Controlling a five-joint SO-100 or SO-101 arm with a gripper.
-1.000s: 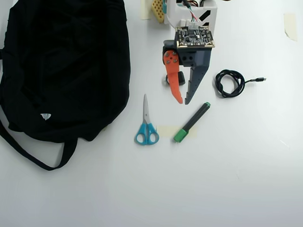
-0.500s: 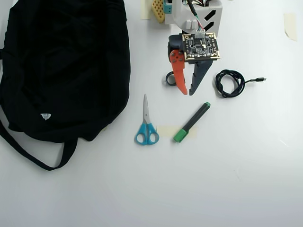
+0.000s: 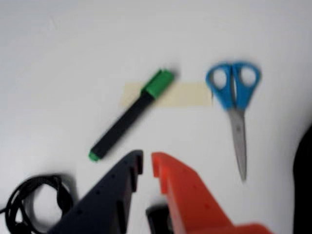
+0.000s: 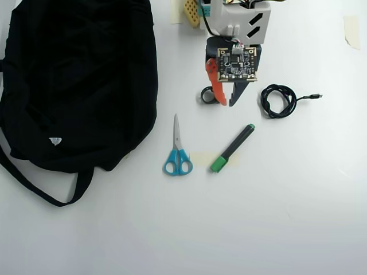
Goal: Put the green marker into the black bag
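The green marker point(image 4: 232, 148) lies slantwise on the white table, its green cap toward the lower left in the overhead view; in the wrist view the green marker point(image 3: 129, 117) sits just ahead of the fingertips. My gripper point(image 4: 227, 104) hangs above and behind it, close to the arm's base. Its orange and dark fingers are drawn together with only a thin slit and nothing between them, as the wrist view of the gripper point(image 3: 147, 161) shows. The black bag point(image 4: 74, 80) fills the left of the table; only an edge of the black bag point(image 3: 304, 180) shows at the wrist view's right.
Blue-handled scissors point(image 4: 178, 154) point(image 3: 236, 107) lie between bag and marker. A coiled black cable point(image 4: 278, 101) point(image 3: 29, 200) rests right of the gripper. A small black object point(image 4: 206, 95) sits beside the orange finger. Beige tape point(image 4: 200, 158) is stuck under the marker's cap.
The gripper has drawn back toward the arm's base, its tips moving away from the marker. The objects on the table have not moved.
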